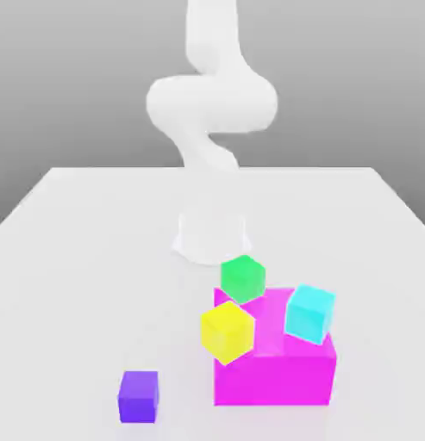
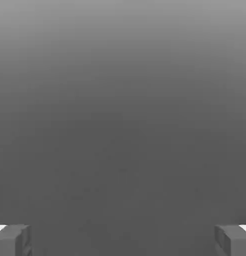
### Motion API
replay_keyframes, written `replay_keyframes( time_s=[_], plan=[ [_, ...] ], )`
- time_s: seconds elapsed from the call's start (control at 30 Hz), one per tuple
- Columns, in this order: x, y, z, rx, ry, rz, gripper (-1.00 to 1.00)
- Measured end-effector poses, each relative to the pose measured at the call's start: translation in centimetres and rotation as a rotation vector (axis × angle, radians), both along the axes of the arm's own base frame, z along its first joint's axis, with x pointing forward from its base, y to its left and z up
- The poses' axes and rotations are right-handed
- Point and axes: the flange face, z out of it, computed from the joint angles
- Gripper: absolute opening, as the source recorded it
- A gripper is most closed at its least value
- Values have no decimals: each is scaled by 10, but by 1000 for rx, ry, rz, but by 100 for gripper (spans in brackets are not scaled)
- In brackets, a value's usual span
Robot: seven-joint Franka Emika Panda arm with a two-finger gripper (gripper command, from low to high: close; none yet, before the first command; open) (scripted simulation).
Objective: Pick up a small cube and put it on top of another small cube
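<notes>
The small violet-purple cube point(image 1: 139, 396) rests on the white table point(image 1: 69, 258), near the front at the exterior view's left, apart from the other cubes. In the hand view my gripper point(image 2: 123, 240) is open: its two grey fingertips point(image 2: 12, 240) stand far apart with nothing between them, facing plain grey background. The white arm point(image 1: 211, 103) rises from its base point(image 1: 211, 237) at the table's middle and bends upward out of the picture, well away from the violet cube.
A large magenta block point(image 1: 276, 370) stands to the right of the violet cube. A tilted yellow cube point(image 1: 227, 331) sits at its front left corner, a green cube point(image 1: 242, 277) at its back left, and a tilted cyan cube point(image 1: 309, 313) on its right top.
</notes>
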Motion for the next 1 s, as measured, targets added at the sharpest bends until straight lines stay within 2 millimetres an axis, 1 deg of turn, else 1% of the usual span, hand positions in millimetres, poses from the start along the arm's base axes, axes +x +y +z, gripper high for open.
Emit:
replay_keyframes(
  time_s=[0.1,0.23,0.37,0.47,0.57,0.67,0.77,0.87,1.0],
  plan=[
    [35,-11,-50,104,85,-128,0],
    [70,-26,-119,222,190,-305,0],
    [92,-41,-192,322,291,-496,0],
    [101,-52,-248,386,362,-647,0],
    [102,-63,-303,438,428,-805,0],
    [97,-76,-359,480,487,-975,0],
    [85,-86,-412,509,540,-1145,0],
    [68,-93,-464,524,585,-1315,0],
    [63,-95,-515,525,597,-1367,0]
  ],
)
